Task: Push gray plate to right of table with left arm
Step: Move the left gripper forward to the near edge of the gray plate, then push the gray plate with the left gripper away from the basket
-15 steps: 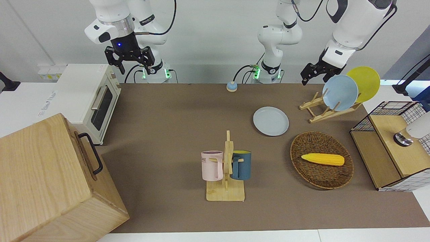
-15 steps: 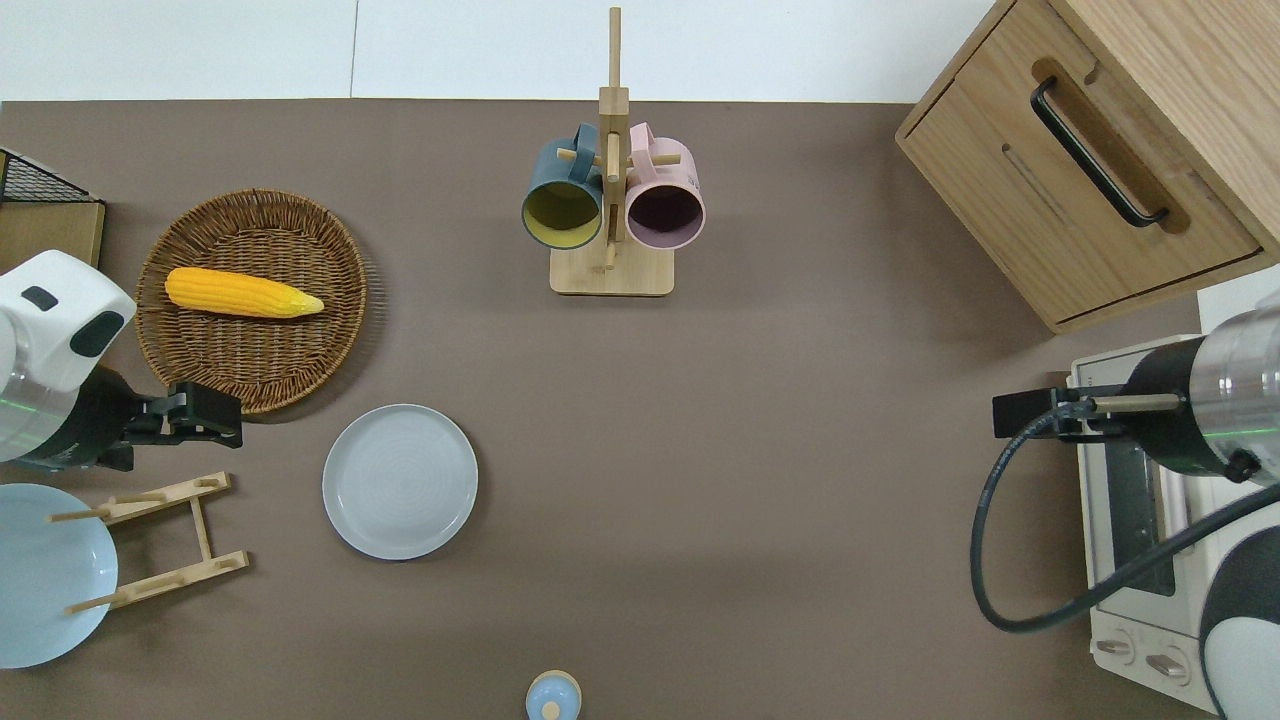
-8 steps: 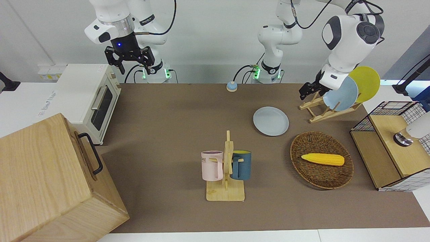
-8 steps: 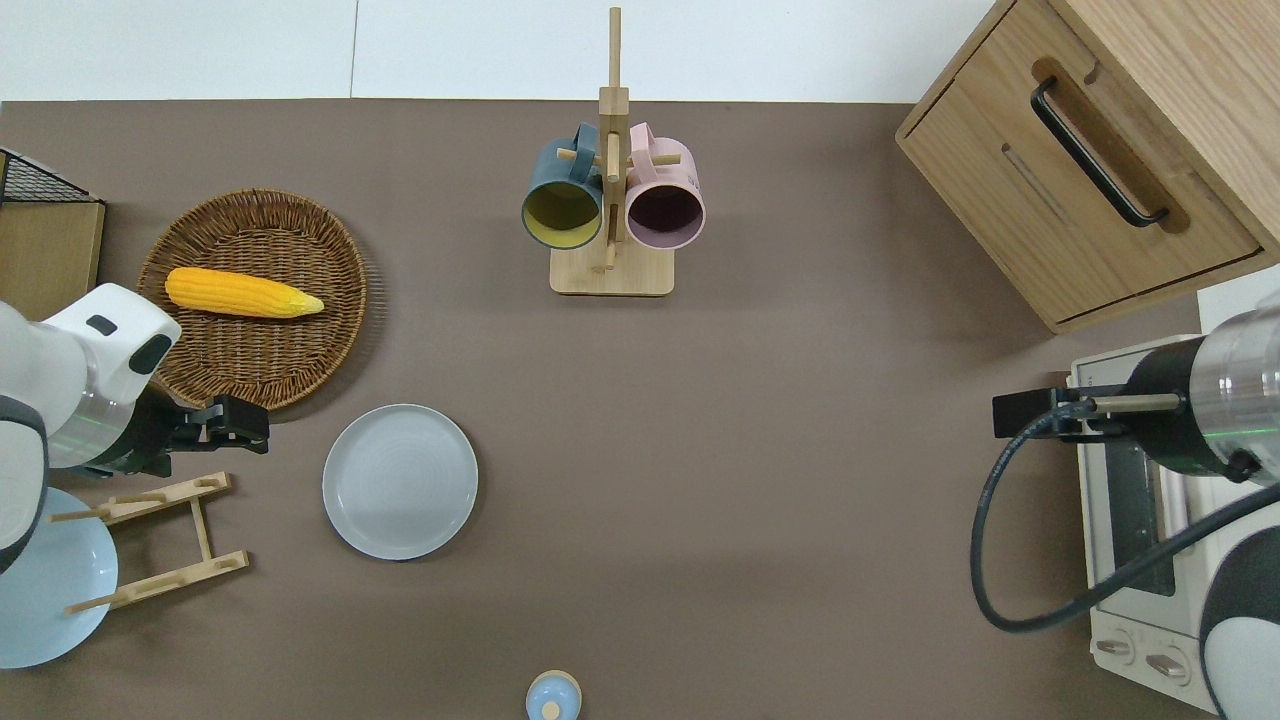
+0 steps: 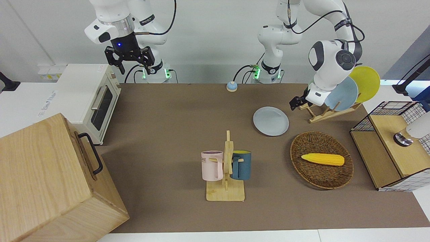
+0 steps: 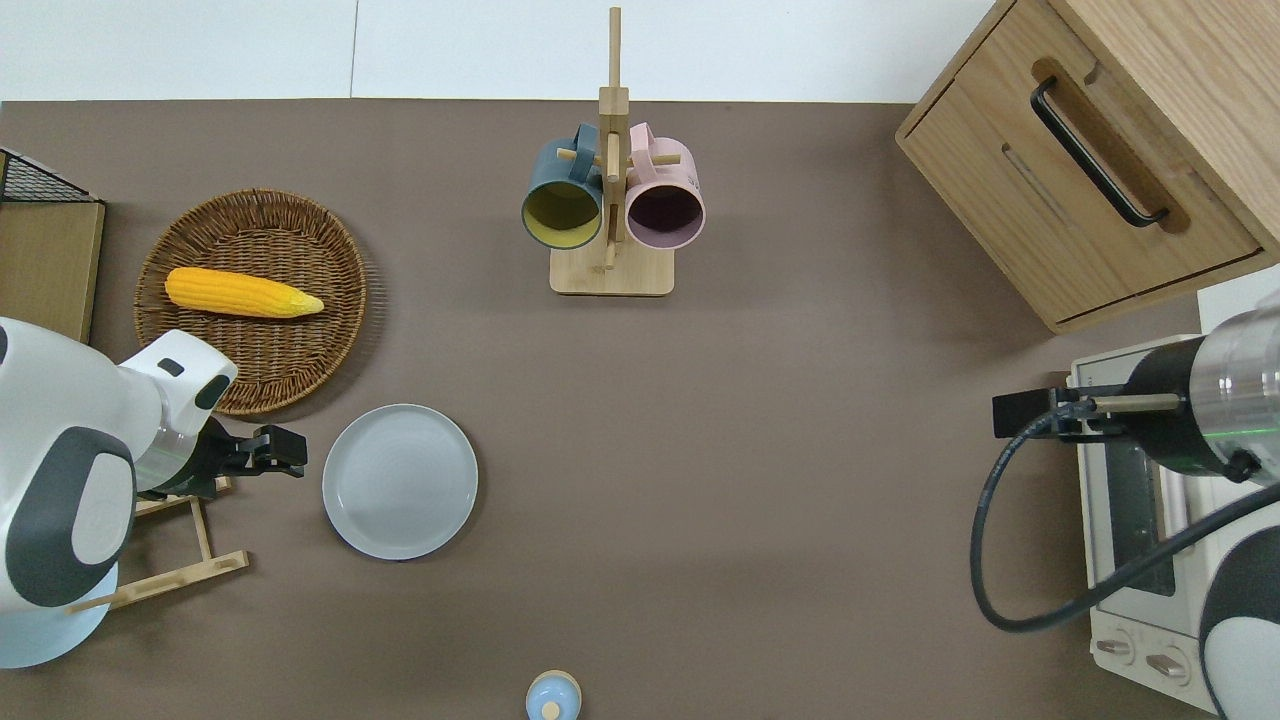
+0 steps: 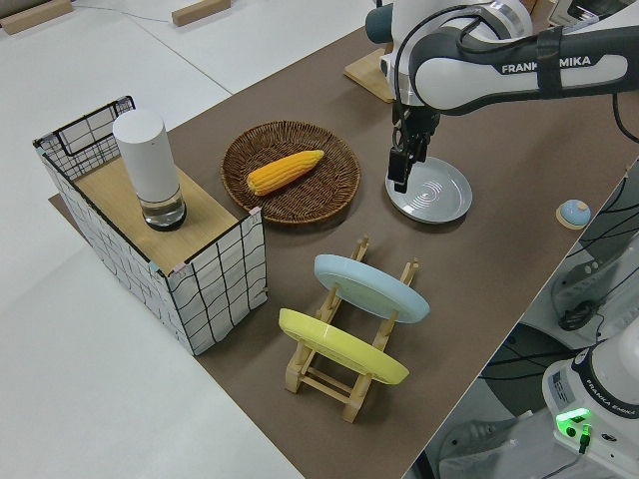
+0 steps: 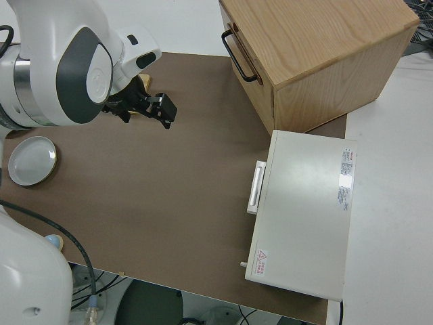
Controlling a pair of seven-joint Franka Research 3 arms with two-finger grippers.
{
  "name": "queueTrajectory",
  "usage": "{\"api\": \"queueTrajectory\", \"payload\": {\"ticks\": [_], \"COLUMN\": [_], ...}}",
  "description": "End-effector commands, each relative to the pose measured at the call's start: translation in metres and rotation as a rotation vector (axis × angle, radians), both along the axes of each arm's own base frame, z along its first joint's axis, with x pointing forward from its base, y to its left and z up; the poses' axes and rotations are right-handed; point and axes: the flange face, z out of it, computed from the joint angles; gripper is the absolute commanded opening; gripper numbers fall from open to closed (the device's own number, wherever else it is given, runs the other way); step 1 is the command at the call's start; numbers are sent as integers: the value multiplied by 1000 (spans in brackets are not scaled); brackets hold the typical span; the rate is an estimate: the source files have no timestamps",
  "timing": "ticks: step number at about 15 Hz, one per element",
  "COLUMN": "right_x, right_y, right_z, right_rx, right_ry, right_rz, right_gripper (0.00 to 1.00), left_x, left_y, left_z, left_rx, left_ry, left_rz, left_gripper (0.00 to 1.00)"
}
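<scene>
Our left gripper [image 6: 285, 452] sits just beside the gray plate [image 6: 400, 481], on its side toward the left arm's end of the table [image 6: 760, 480]; we cannot tell how its fingers stand. The wooden plate rack [image 6: 211, 566] is close by the wrist, so a low sweep may clip it; a high contact may ride over the low rim. The arm reads "FRANKA EMIKA". The right arm is parked.
</scene>
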Motion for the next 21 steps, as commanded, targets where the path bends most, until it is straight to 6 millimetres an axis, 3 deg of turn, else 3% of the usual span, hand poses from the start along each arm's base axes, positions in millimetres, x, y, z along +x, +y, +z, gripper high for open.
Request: {"api": "queueTrajectory", "payload": {"ticks": [1, 4, 8, 11, 16, 21], "right_x": [-8, -8, -8, -8, -8, -8], "right_y": [0, 0, 0, 0, 0, 0], "right_z": [0, 0, 0, 0, 0, 0], "right_rx": [9, 9, 9, 9, 9, 9], "right_ry": [3, 3, 3, 5, 3, 3], "right_rz": [-21, -21, -21, -21, -21, -21], "right_gripper": [996, 996, 996, 996, 996, 996], "left_x": [-21, -31, -32, -39, -41, -39], "left_y": [5, 8, 3, -5, -17, -20], "left_z": [-39, -72, -88, -111, -114, -114], "left_rx": [-43, -59, -69, -94, -96, -96], "left_ry": [-22, -52, -50, -60, -60, -78], "left_rz": [41, 80, 90, 121, 97, 92], "left_gripper": [983, 981, 975, 966, 860, 201]}}
